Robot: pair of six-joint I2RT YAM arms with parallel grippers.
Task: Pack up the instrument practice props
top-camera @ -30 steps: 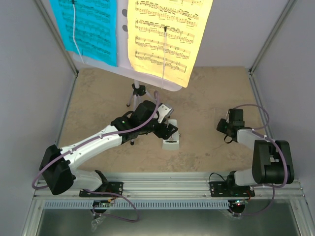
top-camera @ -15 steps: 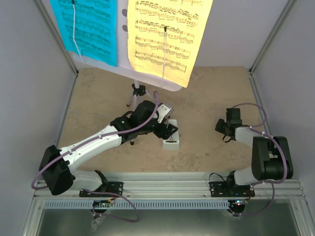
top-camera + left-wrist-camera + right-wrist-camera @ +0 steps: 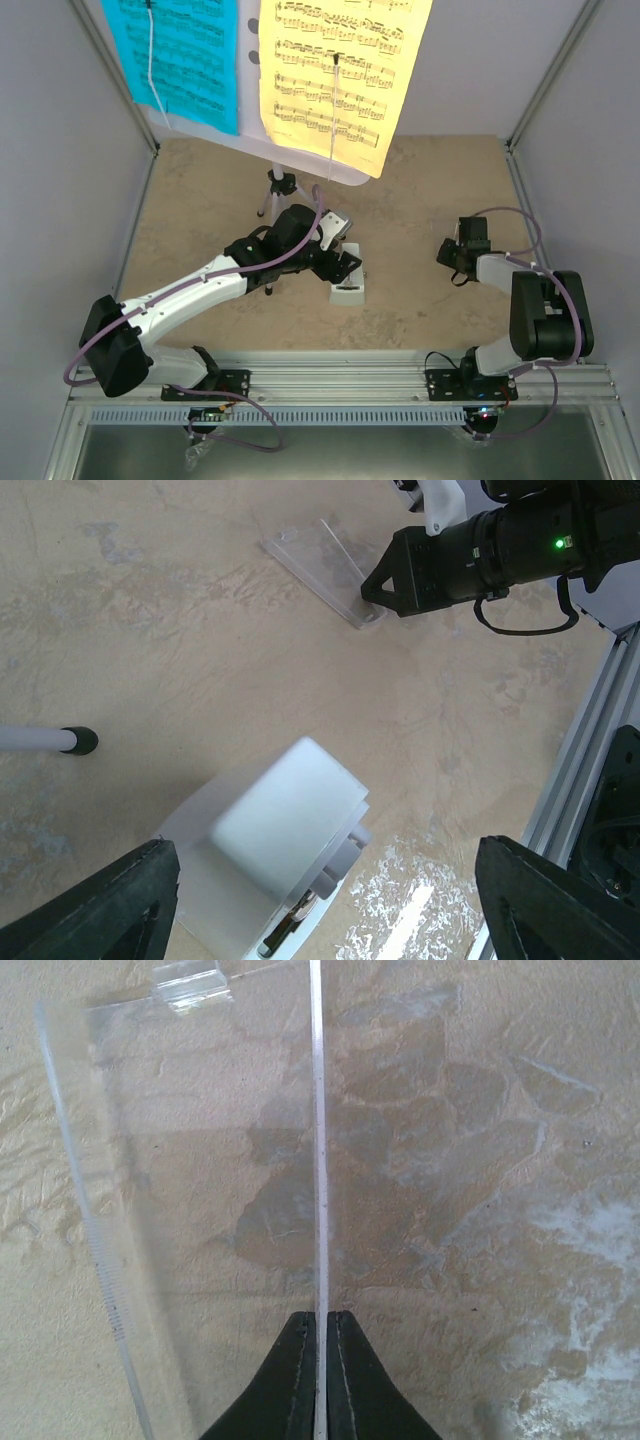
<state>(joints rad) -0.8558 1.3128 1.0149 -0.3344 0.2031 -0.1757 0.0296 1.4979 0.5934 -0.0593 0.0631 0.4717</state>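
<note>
A white music stand [image 3: 300, 165] on a thin tripod [image 3: 282, 186] stands at the back, carrying a cyan music sheet [image 3: 180, 55] and a yellow music sheet [image 3: 335, 75]. The small grey metronome [image 3: 347, 282] sits on the table in front of the tripod. My left gripper [image 3: 343, 262] hangs open just above the metronome [image 3: 285, 820], with a finger wide on each side of it [image 3: 327, 895]. To the right, my right gripper [image 3: 447, 258] is low over the table. Its fingertips [image 3: 320, 1325] are shut on the thin edge of a clear plastic plate [image 3: 200, 1210].
The clear plate [image 3: 325, 565] lies tilted on the sandy tabletop right of the metronome. A rubber tripod foot [image 3: 75, 741] rests left of the metronome. Grey walls enclose three sides, and an aluminium rail [image 3: 340, 375] runs along the near edge.
My right gripper's jaws have closed onto the clear plate's edge, and its arm has shifted slightly. The left arm and the metronome have not moved.
</note>
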